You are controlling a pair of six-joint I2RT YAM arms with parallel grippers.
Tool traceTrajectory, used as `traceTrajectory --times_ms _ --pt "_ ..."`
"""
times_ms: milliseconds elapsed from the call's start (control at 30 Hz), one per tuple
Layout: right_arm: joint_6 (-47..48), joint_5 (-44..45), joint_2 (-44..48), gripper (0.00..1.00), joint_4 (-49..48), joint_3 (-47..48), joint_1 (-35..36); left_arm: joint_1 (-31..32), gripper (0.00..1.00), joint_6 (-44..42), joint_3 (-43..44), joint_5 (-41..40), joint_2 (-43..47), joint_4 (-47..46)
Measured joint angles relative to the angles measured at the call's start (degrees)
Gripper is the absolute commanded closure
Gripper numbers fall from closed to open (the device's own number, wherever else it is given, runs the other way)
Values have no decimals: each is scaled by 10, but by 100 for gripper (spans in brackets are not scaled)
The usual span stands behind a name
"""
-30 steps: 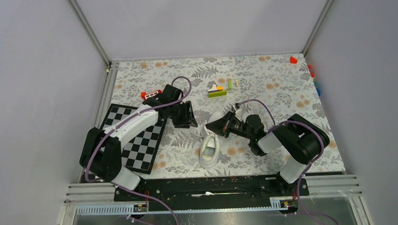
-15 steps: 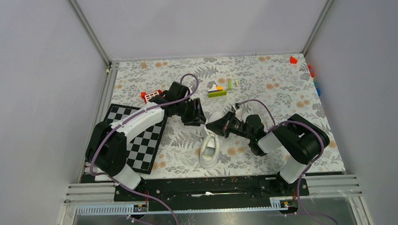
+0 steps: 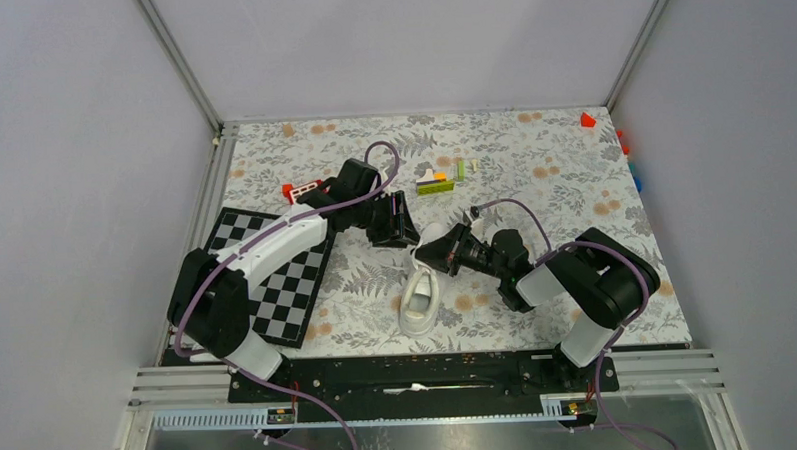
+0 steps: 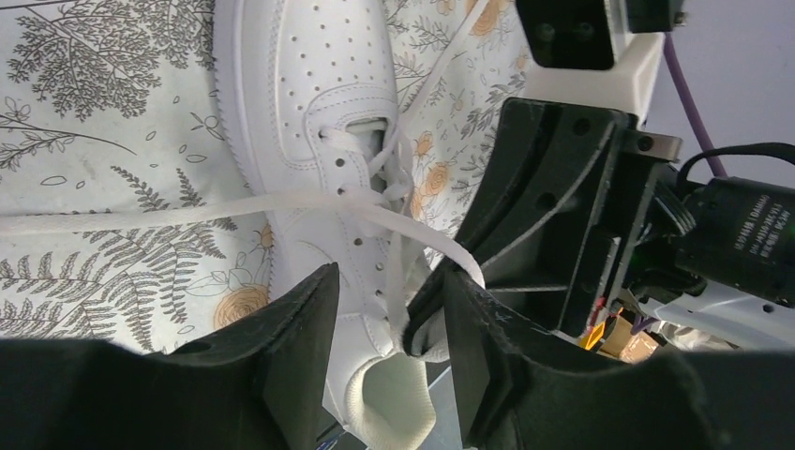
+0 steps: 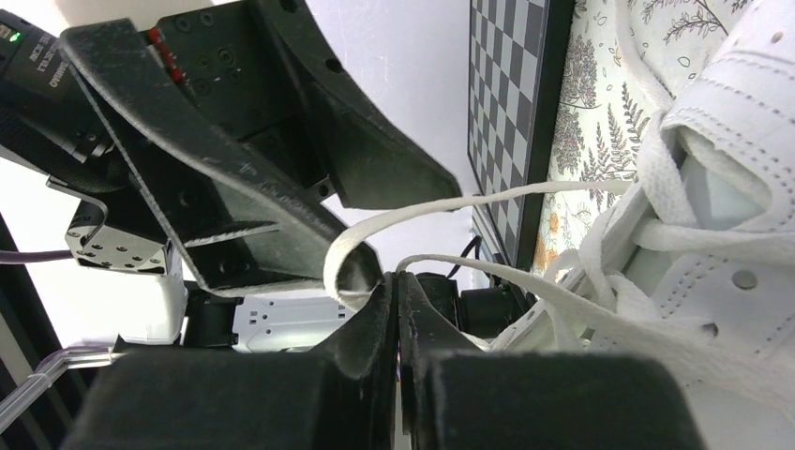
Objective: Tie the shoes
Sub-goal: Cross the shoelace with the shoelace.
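Observation:
The white shoe [image 3: 420,296] lies on the floral tablecloth, toe toward the far edge; in the left wrist view the shoe [image 4: 309,84] has one lace [image 4: 141,214] trailing off to the left. My right gripper [image 3: 432,252] is shut on a lace loop [image 5: 349,261] just above the shoe's opening, its jaws pressed flat together [image 5: 395,286]. My left gripper [image 3: 402,228] is open, its fingers [image 4: 300,347] straddling that loop and the right gripper's tip. The left fingers [image 5: 234,178] touch nothing that I can see.
A checkerboard mat [image 3: 276,279] lies under the left arm. Small coloured blocks [image 3: 435,182] sit behind the shoe, a red-and-white piece [image 3: 301,189] at the left, and a red block [image 3: 588,119] in the far right corner. Walls close in three sides.
My left gripper has swung right, from over the mat's edge to the right gripper's tip and the lace loop. The right gripper and shoe have stayed put.

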State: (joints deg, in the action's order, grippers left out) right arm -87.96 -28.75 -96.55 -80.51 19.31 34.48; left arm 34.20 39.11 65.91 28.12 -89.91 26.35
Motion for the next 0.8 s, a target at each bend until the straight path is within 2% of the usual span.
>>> traceTrajectory --times_ms 433,667,800 --pt "-4 -9 0 100 -2 2 0 40 51 -12 26 3 27 18" --pt "-4 -8 1 100 -9 1 0 53 30 -49 77 -30 27 83" --pt "-4 -7 1 100 -9 0 0 56 28 -68 91 -44 28 105"
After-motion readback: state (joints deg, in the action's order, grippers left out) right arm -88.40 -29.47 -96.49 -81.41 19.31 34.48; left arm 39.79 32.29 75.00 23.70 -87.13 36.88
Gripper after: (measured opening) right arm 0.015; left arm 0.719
